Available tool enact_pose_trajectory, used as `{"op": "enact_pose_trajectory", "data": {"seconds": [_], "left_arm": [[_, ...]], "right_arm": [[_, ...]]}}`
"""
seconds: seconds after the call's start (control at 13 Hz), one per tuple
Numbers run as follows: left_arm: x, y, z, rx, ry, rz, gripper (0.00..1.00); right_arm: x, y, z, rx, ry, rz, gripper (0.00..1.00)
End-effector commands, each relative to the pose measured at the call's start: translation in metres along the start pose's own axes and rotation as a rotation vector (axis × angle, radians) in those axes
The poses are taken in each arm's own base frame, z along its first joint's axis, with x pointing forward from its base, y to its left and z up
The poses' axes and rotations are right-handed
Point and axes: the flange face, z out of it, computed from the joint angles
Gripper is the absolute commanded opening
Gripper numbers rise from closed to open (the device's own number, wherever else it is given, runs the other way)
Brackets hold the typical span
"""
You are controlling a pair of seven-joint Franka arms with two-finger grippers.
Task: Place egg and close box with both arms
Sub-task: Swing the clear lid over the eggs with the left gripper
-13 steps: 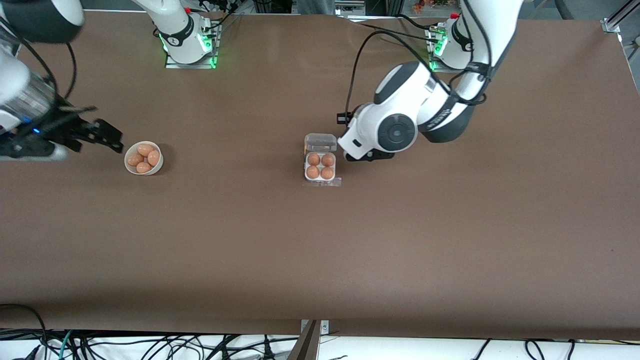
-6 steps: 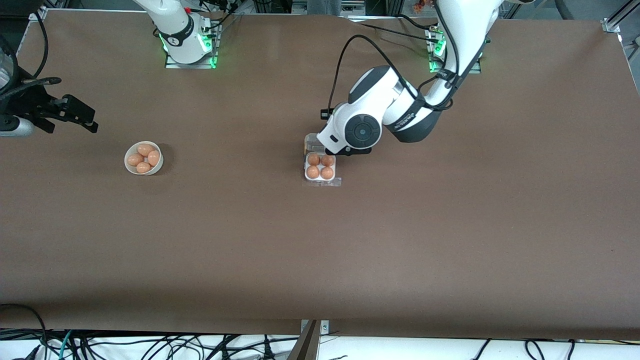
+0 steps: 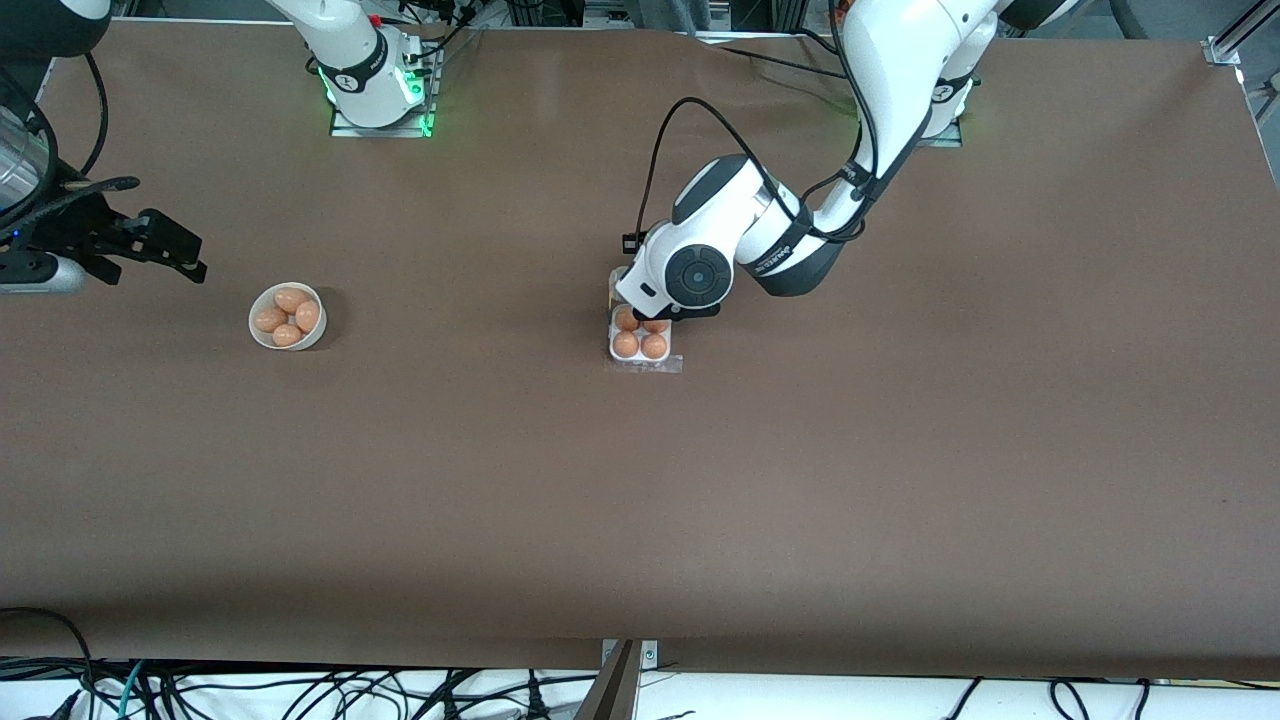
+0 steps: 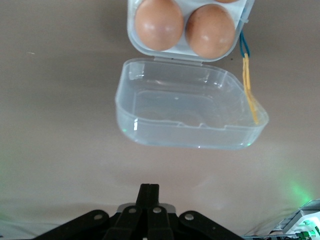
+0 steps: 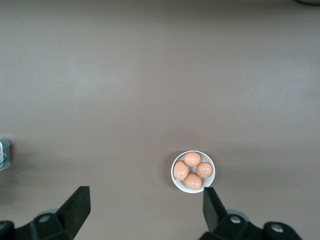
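Note:
The box stands mid-table, its white tray full: every cell holds an orange-brown egg. In the left wrist view two of these eggs show, and the clear lid lies open and flat, on the side of the tray toward the robots' bases. My left gripper is shut and empty, low over the table just short of the lid's free edge. In the front view the left wrist hides the lid. My right gripper is open and empty, in the air near the right arm's end of the table.
A round white bowl with several more eggs stands toward the right arm's end; it also shows in the right wrist view, between the open fingers. Brown table surface lies around both.
My left arm has swung in from beside the box until its wrist is over the open lid. My right gripper has drawn back from the bowl toward the table's end.

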Motion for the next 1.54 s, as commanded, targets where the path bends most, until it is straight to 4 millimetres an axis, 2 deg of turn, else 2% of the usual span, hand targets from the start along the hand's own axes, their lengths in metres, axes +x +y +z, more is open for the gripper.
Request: {"op": "enact_pose_trajectory", "data": {"seconds": [0.0, 0.85, 1.15, 1.46], "left_arm": [[0.003, 0.005, -0.003, -0.023, 0.021, -0.009, 0.0], [0.021, 0.002, 0.001, -0.047, 0.047, -0.028, 0.0], [0.032, 0.001, -0.01, -0.096, 0.105, -0.041, 0.0], [0.046, -0.009, -0.04, -0.132, 0.155, -0.067, 0.0]], "right_arm": [[-0.002, 0.0, -0.003, -0.008, 0.013, -0.018, 1.0], [-0.003, -0.001, -0.004, -0.016, 0.017, -0.023, 1.0], [-0.003, -0.001, -0.004, -0.014, 0.016, -0.022, 1.0], [-0.003, 0.0, -0.004, -0.014, 0.016, -0.021, 1.0]]}}
